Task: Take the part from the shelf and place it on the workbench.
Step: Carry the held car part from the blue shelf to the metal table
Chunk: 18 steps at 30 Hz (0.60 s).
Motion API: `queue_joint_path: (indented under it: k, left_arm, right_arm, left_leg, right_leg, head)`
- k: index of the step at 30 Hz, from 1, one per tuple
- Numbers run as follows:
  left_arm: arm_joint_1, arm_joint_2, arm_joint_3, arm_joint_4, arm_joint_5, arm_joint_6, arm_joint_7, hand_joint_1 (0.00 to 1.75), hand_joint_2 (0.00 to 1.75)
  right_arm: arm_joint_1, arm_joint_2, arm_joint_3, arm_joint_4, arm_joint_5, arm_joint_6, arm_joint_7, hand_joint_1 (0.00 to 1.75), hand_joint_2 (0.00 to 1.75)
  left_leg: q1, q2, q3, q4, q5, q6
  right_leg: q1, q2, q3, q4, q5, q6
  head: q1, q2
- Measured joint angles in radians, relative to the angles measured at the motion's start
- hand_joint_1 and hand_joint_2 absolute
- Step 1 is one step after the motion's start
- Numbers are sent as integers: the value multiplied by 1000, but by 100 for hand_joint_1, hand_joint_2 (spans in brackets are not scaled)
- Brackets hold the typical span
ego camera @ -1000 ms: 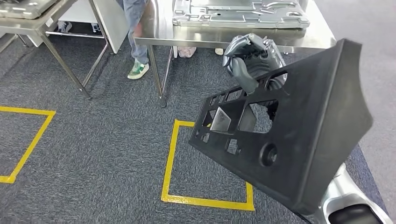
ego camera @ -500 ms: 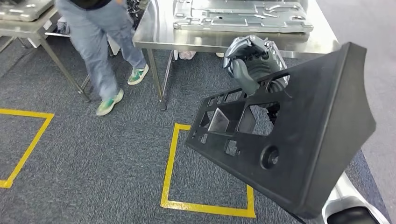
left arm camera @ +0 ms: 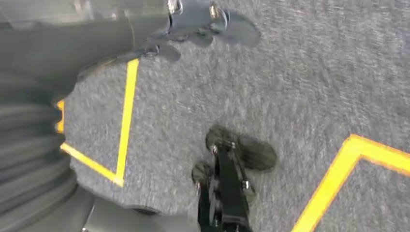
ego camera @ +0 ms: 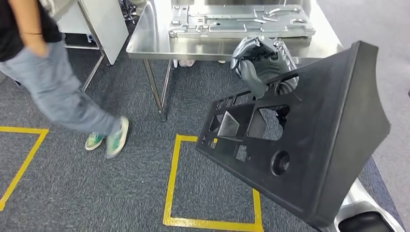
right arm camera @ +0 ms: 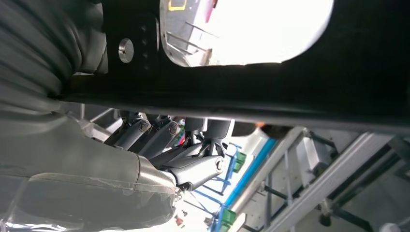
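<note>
The right robot hand (ego camera: 263,60) grips the big black part (ego camera: 309,145) at its upper edge, thumb hooked down through one of the cut-outs — from the wrist camera the fingers (right arm camera: 193,145) wrap over the part's dark rim (right arm camera: 270,67). The part hangs tilted in the air above the grey carpet (ego camera: 96,193), over a yellow taped square (ego camera: 174,183), short of the steel surface (ego camera: 159,41) ahead, where a grey metal panel (ego camera: 241,21) lies flat. A person in jeans (ego camera: 53,92) walks past on the left. The left robot hand (left arm camera: 193,24) hangs over the carpet — its picture is blurred, so I cannot tell whether it is clenched.
</note>
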Motion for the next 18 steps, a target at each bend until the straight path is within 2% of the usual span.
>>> queue_joint_path:
  k: [2, 4, 5, 7, 8, 9, 10, 12, 13, 14, 15, 18]
  left_arm:
    - [1, 0, 0, 0, -3, -1, -3, 0, 175]
    - [0, 0, -2, 0, -5, -2, -6, 0, 175]
    - [-1, -1, -2, 0, -6, -4, -6, 0, 175]
    - [-2, -1, -3, 0, -7, -6, -8, 0, 175]
    - [-2, -1, -3, 0, -7, -7, -9, 0, 175]
    - [-1, -1, -4, 0, -7, -8, -9, 0, 175]
    - [-1, -1, -4, 0, -8, -8, -10, 0, 175]
    - [0, -2, -5, 0, -9, -7, -10, 0, 175]
    - [0, -2, -5, 0, -9, -7, -10, 0, 175]
    - [0, -2, -5, 0, -9, -6, -10, 0, 175]
    - [0, -2, -5, 0, -9, -5, -11, 0, 175]
    - [0, -2, -5, 0, -10, -5, -14, 0, 175]
  right_arm:
    - [8, 0, -5, -7, -1, 1, -5, 175, 175]
    - [12, 0, -13, -17, -5, 3, -11, 175, 175]
    - [16, 0, -17, -20, -6, 4, -13, 175, 175]
    - [29, 0, -22, -23, -7, 5, -19, 175, 175]
    - [38, 0, -24, -23, -7, 6, -21, 175, 175]
    - [45, 0, -26, -23, -7, 8, -22, 175, 175]
    - [49, 0, -29, -23, -7, 9, -24, 175, 175]
    - [51, 0, -34, -24, -7, 15, -28, 175, 175]
    - [51, 1, -36, -25, -8, 18, -30, 175, 175]
    - [51, 1, -37, -25, -9, 21, -32, 175, 175]
    - [52, 2, -38, -26, -9, 22, -33, 175, 175]
    - [55, 2, -42, -29, -6, 23, -38, 175, 175]
  left_leg:
    - [2, 1, 7, -9, 8, 11]
    - [8, 4, 17, -18, 8, 21]
    - [9, 6, 22, -21, 5, 24]
    - [9, 10, 29, -21, -3, 28]
    - [9, 12, 35, -21, -8, 28]
    - [9, 13, 41, -21, -14, 27]
    - [9, 14, 50, -20, -20, 25]
    - [8, 18, 68, -20, -35, 18]
    - [6, 19, 73, -19, -41, 12]
    - [4, 22, 76, -18, -46, 6]
    - [2, 26, 77, -19, -50, 0]
    - [4, 35, 82, -13, -67, -16]
  right_leg:
    - [0, 1, 1, 2, -8, 12]
    - [-1, 0, -18, 46, -34, 23]
    - [-4, -1, -46, 99, -58, 28]
    - [-11, -2, -127, 237, -105, 37]
    - [-15, -2, -159, 282, -109, 40]
    - [-18, -4, -173, 289, -93, 42]
    - [-20, -8, -164, 252, -56, 43]
    - [-19, -29, -110, 113, 29, 39]
    - [-15, -40, -86, 55, 53, 34]
    - [-11, -48, -74, 23, 61, 29]
    - [-6, -50, -72, 14, 55, 24]
    - [-8, -32, -64, 4, 51, 6]
  head:
    - [0, 0]
    - [4, 0]
    - [5, 0]
    - [8, 0]
    - [8, 0]
    - [8, 0]
    - [8, 0]
    - [8, 0]
    - [8, 0]
    - [7, 0]
    - [7, 0]
    - [6, 0]
